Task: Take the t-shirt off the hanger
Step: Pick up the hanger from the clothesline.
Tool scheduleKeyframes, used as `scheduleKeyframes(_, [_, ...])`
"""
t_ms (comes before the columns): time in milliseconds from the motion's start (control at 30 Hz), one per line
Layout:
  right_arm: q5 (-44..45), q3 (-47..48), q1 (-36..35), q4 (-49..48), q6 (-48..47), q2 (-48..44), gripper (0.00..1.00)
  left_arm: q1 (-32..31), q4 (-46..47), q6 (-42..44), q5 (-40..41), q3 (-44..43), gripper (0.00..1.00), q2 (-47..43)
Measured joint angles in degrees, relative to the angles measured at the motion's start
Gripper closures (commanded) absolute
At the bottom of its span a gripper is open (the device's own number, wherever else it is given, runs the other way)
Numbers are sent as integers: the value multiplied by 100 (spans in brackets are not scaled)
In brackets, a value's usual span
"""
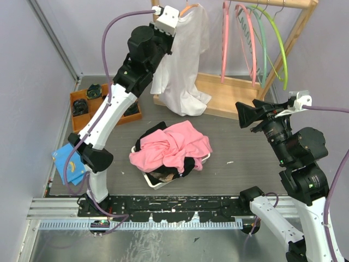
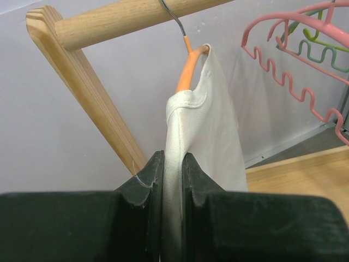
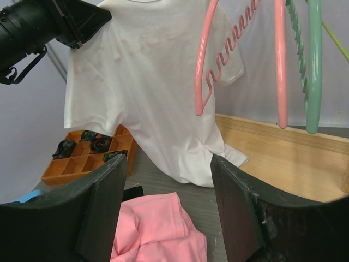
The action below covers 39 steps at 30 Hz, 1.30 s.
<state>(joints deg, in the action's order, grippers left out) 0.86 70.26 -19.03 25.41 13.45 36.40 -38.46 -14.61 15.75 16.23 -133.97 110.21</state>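
A white t-shirt (image 1: 182, 65) hangs from an orange hanger (image 1: 189, 8) at the left end of a wooden rail (image 2: 125, 19), and its hem pools on the rack's base. My left gripper (image 1: 175, 34) is raised to the shirt's shoulder. In the left wrist view this gripper (image 2: 173, 158) is shut on a fold of the t-shirt (image 2: 210, 125) just below the hanger (image 2: 185, 76). My right gripper (image 1: 248, 114) hovers at mid right, open and holding nothing. In the right wrist view it (image 3: 168, 158) faces the t-shirt (image 3: 147, 82) from a distance.
Pink hangers (image 1: 240, 38) and green hangers (image 1: 272, 43) hang further right on the rail. The wooden rack base (image 1: 229, 93) lies beneath. A white basket (image 1: 155, 180) holds a pink garment (image 1: 172, 144). An orange tray (image 1: 82, 117) and a blue object (image 1: 68, 161) sit at the left.
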Motion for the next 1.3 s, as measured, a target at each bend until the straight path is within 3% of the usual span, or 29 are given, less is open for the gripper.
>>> scheduleKeyframes(167, [0,0,0,0,0,2,32,0,367,223,15,208,100,17])
scheduleKeyframes(700, [-11,-68,0,-7,4,39,32,-35,2946,1163,-74,2715,100,-767])
scheduleKeyframes(1067, [-13,-68,0,-4,7,39,32,-109,3915,1585,-42,2931,100,-796])
scheduleKeyframes(1300, [-13,-68,0,-4,9,39,32,-149,3897,1626,-7,3073,100,-946])
